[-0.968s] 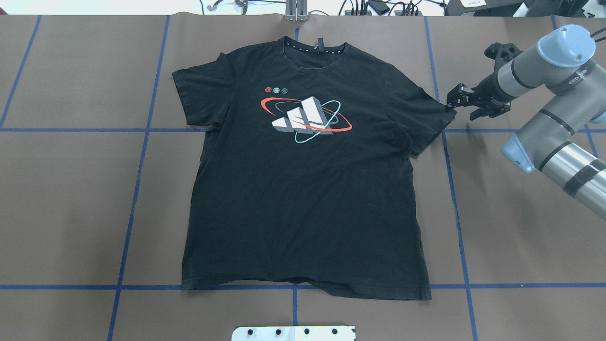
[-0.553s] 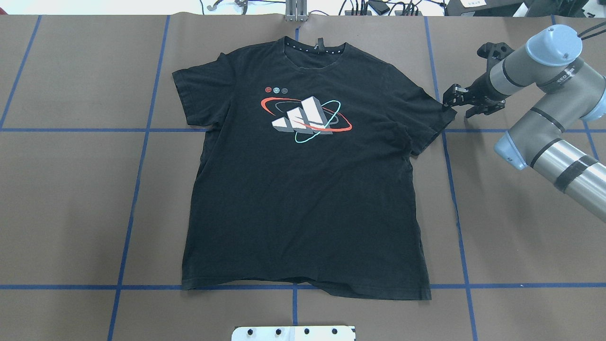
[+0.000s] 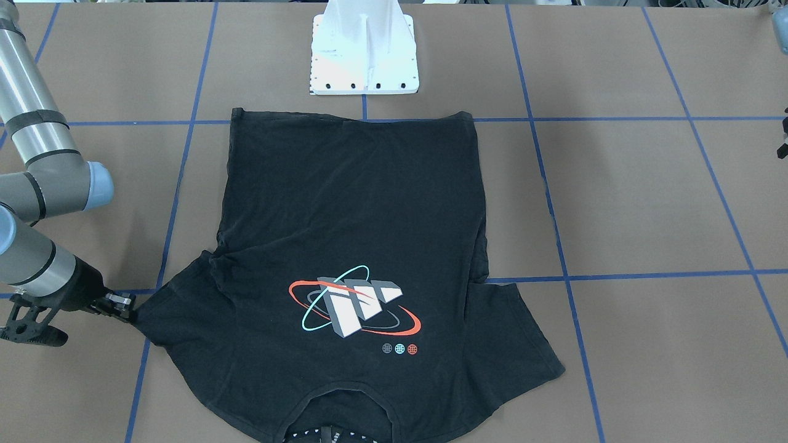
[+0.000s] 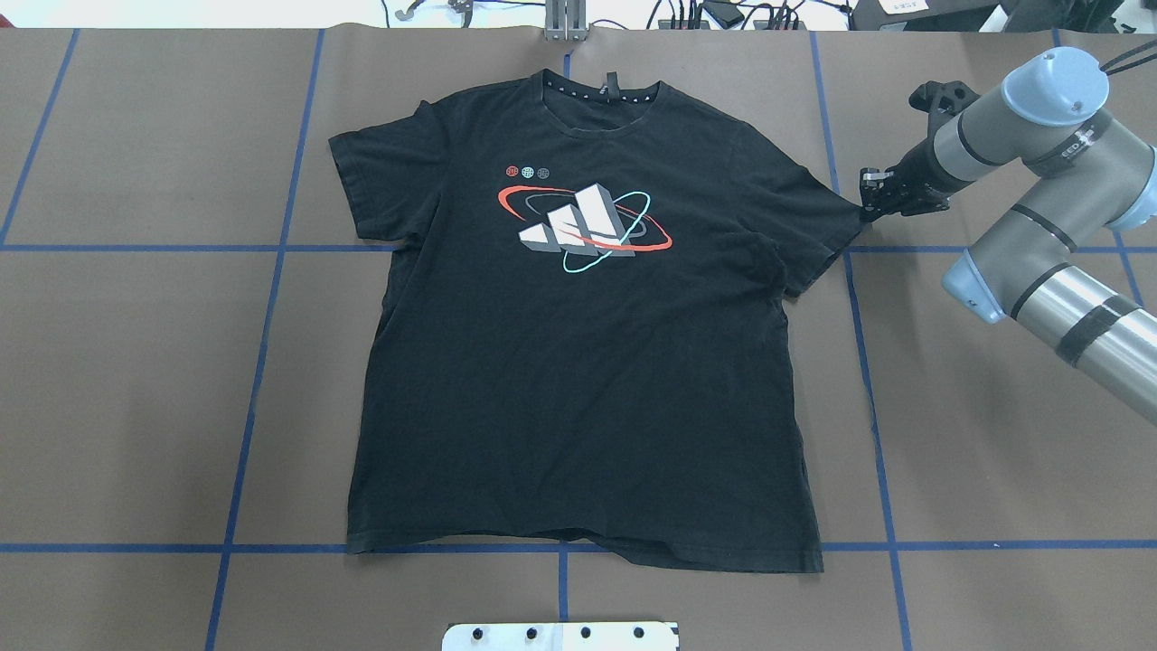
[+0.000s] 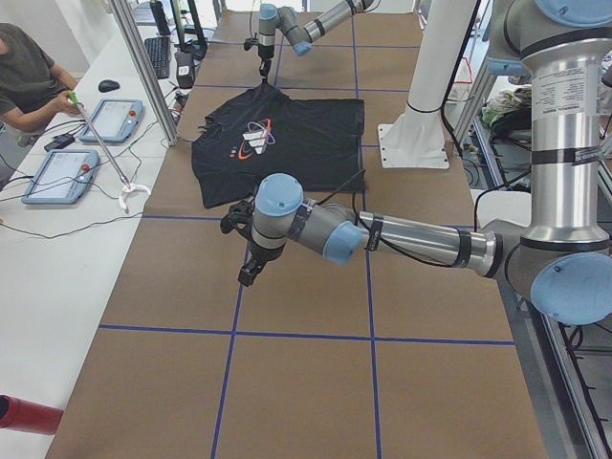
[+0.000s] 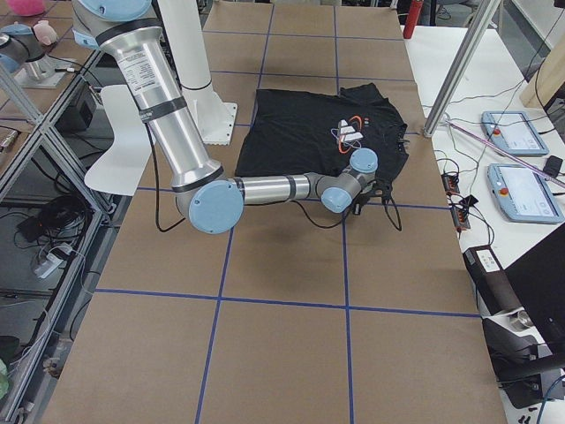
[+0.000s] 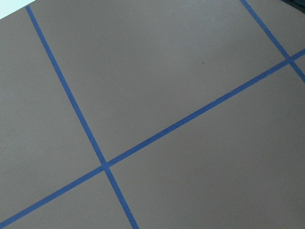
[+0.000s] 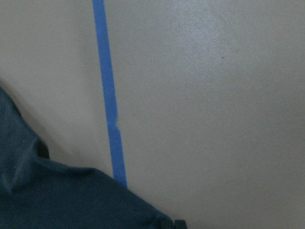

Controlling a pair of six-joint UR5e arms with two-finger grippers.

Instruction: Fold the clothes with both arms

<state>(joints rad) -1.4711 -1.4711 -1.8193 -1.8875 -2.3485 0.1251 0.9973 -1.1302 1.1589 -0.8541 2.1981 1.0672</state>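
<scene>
The t-shirt [image 4: 578,389] lies flat and face up in the middle of the overhead view, collar toward the top edge, logo print [image 4: 583,226] showing; it sits on the brown table [image 4: 136,362] with nothing folded yet, so I judge this to be the first sleeve fold. To do it well, the pinch should take both layers of the sleeve [image 4: 813,226] at its outer corner; the lift should be low, and the carry should go straight across toward the print so that the crease falls along the body's side seam.

The right gripper [image 4: 875,201], at the right of the overhead view, has its jaws drawn nearly together on that sleeve corner; in the right wrist view cloth runs up to the fingertips [image 8: 167,223] at the bottom edge, so it seems to have hold. The left gripper [image 5: 251,271] hangs over bare table crossed by blue tape lines [image 7: 105,164], apart from the shirt; its jaws stand open, though I cannot tell how wide.
</scene>
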